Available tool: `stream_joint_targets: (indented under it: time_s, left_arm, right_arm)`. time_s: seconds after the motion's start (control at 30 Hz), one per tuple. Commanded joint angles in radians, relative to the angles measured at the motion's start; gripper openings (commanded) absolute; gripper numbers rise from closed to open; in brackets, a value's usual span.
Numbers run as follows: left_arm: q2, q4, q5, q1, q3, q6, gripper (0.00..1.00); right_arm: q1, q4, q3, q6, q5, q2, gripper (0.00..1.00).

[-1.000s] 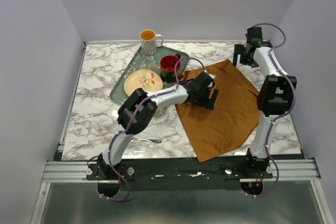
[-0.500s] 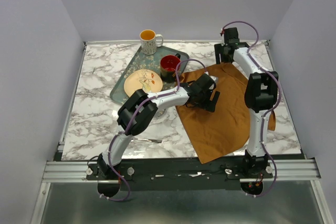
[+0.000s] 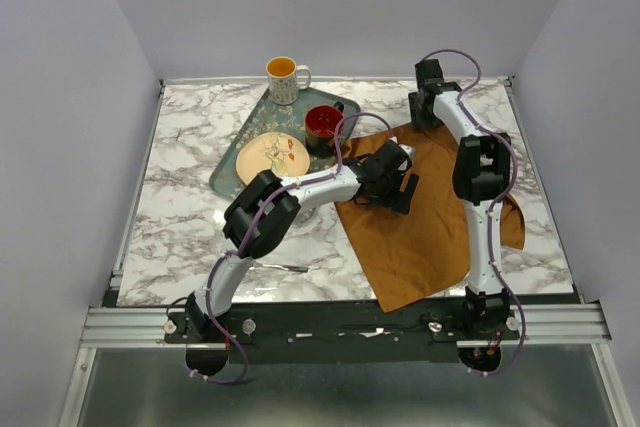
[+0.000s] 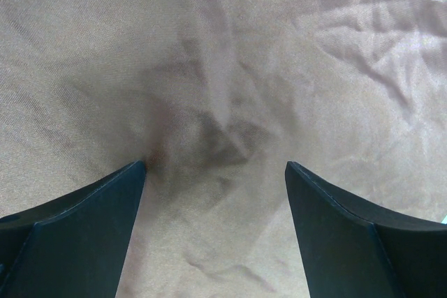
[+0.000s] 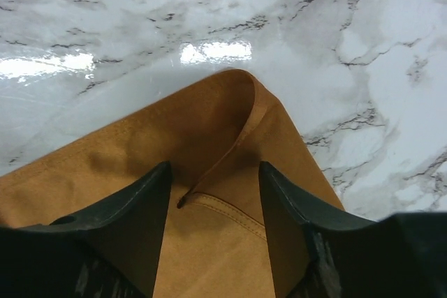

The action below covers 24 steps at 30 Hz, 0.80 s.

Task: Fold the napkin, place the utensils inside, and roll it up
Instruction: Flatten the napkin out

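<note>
Right hand (image 5: 215, 167) apart astride far corner of napkin (image 3: 420, 237) — left hand (image 4: 215, 165) apart mid-cloth — diagonal near-to-far

Napkin (image 3: 420, 232), overhead view: a strip down its right part is covered by the right arm (image 3: 482, 172).
Napkin, left wrist view: fills the picture, every edge cut off.
Left gripper (image 4: 215, 165): jaws' bases cut off by the lower edge.
Right gripper (image 5: 214, 165): in the overhead view its jaws are in sight beside the wrist.
Utensil (image 3: 280, 266) on the tabletop (image 3: 180, 207): too small to tell the kind.
Plate (image 3: 262, 162): contents too small to identify.
</note>
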Motion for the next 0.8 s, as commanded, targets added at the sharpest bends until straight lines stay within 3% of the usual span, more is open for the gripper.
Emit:
stream_joint_targets:
  time_s: [0.0,0.07,0.4,0.57,0.77]
  left_arm:
    - [-0.017,-0.037,0.029,-0.009,-0.016,-0.005,0.91]
    - [-0.017,-0.035,0.028,-0.009,-0.018,-0.003,0.91]
    - [0.004,-0.038,0.061,-0.008,-0.022,-0.003,0.91]
    - [0.049,-0.040,0.086,-0.011,0.000,-0.012,0.89]
    - [0.125,-0.049,0.116,-0.012,0.109,-0.025,0.89]
  right_arm:
    - [0.004,-0.021,-0.028,0.018,0.079,-0.018,0.59]
    - [0.004,0.017,-0.071,0.017,0.080,-0.038,0.57]
    - [-0.020,0.100,-0.133,-0.029,0.275,-0.104,0.01]
    - [-0.129,0.204,-0.192,-0.074,0.295,-0.172,0.01]
    - [-0.225,0.266,-0.180,-0.157,0.298,-0.139,0.01]
